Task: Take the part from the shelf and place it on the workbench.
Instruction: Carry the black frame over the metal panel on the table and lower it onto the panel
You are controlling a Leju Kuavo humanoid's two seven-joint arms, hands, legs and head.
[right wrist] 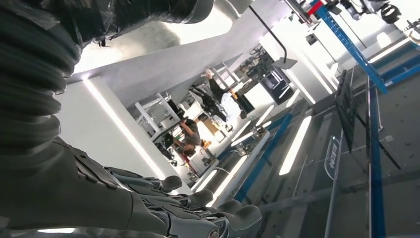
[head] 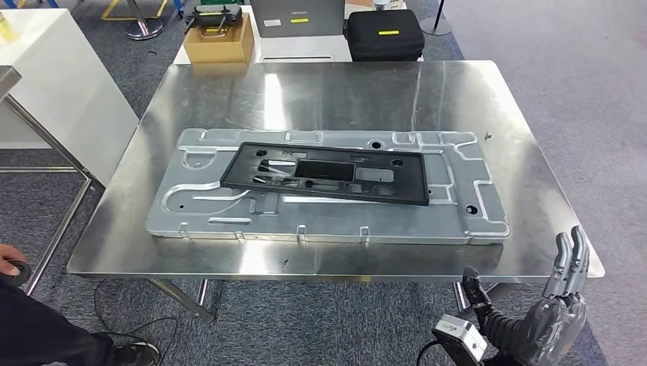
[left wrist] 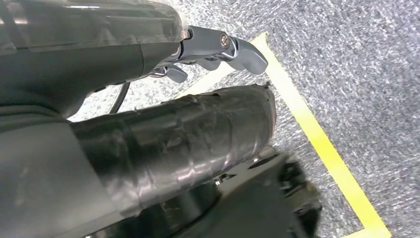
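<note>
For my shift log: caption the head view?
Black part lies on grey panel atop workbench; right hand raised, empty.

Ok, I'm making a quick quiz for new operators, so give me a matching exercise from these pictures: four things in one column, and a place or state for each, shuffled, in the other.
Things:
1. black frame
2. silver plate
3. cardboard box
4. right hand

Places or states:
A. on a white stand beyond the far edge of the table
B. lying flat on the steel table, under another part
C. raised beside the table's near right corner, holding nothing
D. resting on top of the silver plate

Pairs: 1-D, 2-B, 3-A, 4-C
</note>
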